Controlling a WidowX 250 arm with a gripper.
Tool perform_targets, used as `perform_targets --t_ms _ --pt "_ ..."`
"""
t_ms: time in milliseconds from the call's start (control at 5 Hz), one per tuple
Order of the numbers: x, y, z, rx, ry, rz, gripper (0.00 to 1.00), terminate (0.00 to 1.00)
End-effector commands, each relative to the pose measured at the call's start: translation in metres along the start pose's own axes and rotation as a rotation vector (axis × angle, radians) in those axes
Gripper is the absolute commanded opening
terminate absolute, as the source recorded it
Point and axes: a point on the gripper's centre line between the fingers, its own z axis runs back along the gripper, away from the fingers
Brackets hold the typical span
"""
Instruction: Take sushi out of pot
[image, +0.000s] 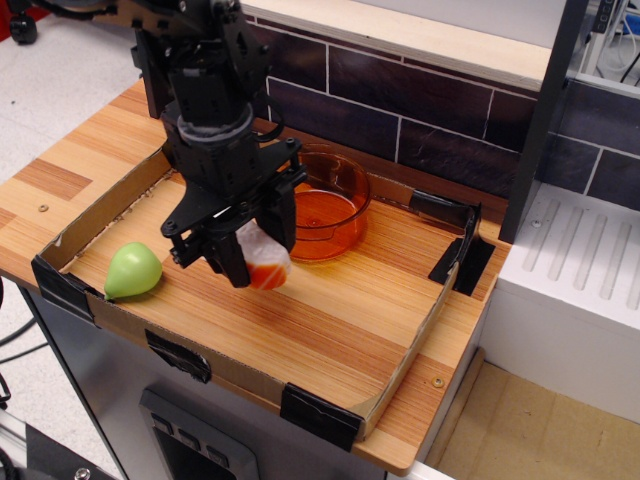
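Observation:
My black gripper (255, 262) is shut on the sushi (262, 260), an orange piece with a white face, and holds it just above the wooden board, left of and in front of the pot. The translucent orange pot (330, 210) stands behind it near the back wall and looks empty. The arm hides the board behind the gripper.
A green pear-shaped toy (132, 270) lies at the front left of the board. A low cardboard rim (410, 345) with black corner clips surrounds the board. A dark tiled wall (430, 120) runs along the back. The toy knife is hidden behind the arm.

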Motion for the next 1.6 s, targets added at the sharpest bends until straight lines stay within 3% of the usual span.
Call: perform_targets --t_ms 0,200,400,600,1000,1200,1400 --pt "0.026 0.003 -0.009 0.014 -0.019 -0.009 0.00 0.00" --pt "0.026 0.004 -0.015 0.048 -0.027 -0.019 1.00 0.00" --pt "0.022 0.002 -0.007 0.029 -0.021 -0.049 1.00 0.00" --pt "0.020 0.000 0.016 -0.037 -0.023 -0.034 1.00 0.00" --pt "0.018 -0.013 0.083 -0.140 0.029 0.018 1.00 0.00" --pt "0.018 -0.013 0.083 -0.140 0.029 0.018 1.00 0.00" --pt "0.018 -0.013 0.083 -0.140 0.029 0.018 1.00 1.00"
